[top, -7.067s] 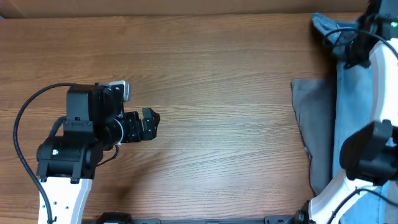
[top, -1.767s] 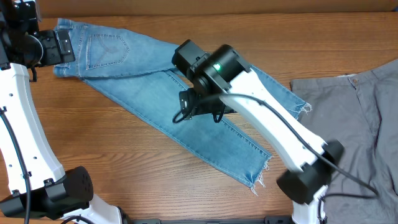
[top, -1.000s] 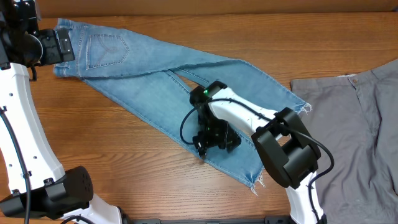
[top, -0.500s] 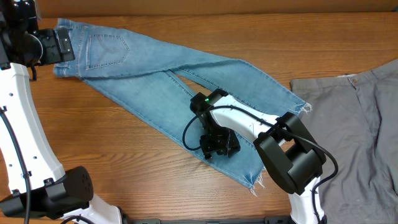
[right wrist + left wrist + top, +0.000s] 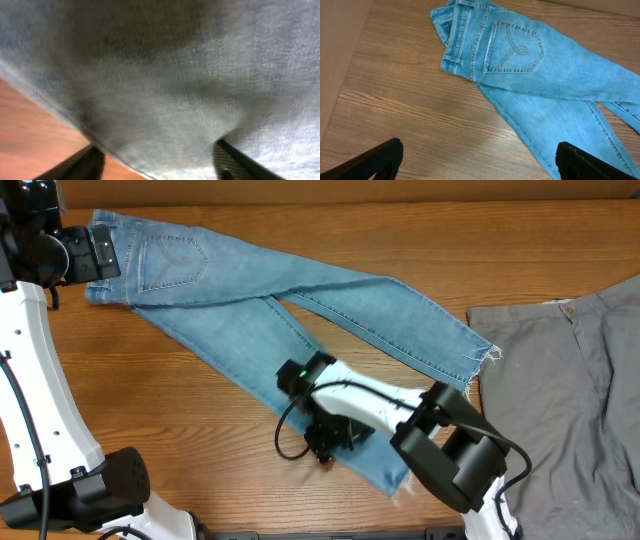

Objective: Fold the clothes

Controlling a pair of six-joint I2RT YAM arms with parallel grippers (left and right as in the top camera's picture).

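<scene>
The light-blue jeans point(image 5: 230, 345) lie spread on the table, waistband at the far left, both legs running toward the right with frayed hems. My left gripper point(image 5: 100, 252) hangs open above the waistband; in its wrist view the back pocket point(image 5: 515, 45) shows beyond the open fingers point(image 5: 480, 160). My right gripper point(image 5: 325, 445) presses down on the near leg's front edge. Its jaws stand apart, one fingertip point(image 5: 85, 161) over wood, the other on denim point(image 5: 165, 75), which fills the gap. The grey trousers point(image 5: 560, 370) lie flat at the right.
The wooden table point(image 5: 150, 440) is bare at the front left. The right arm's body point(image 5: 450, 450) lies low over the near leg's hem. A cable point(image 5: 285, 442) loops beside the right gripper. The left arm stands along the left edge point(image 5: 40, 380).
My right gripper slid left and toward the table's front along the near leg, its jaws now partly open after being shut earlier. The leg's hem shifted slightly with it. The left arm rose and moved left and toward the table's back, then stayed still.
</scene>
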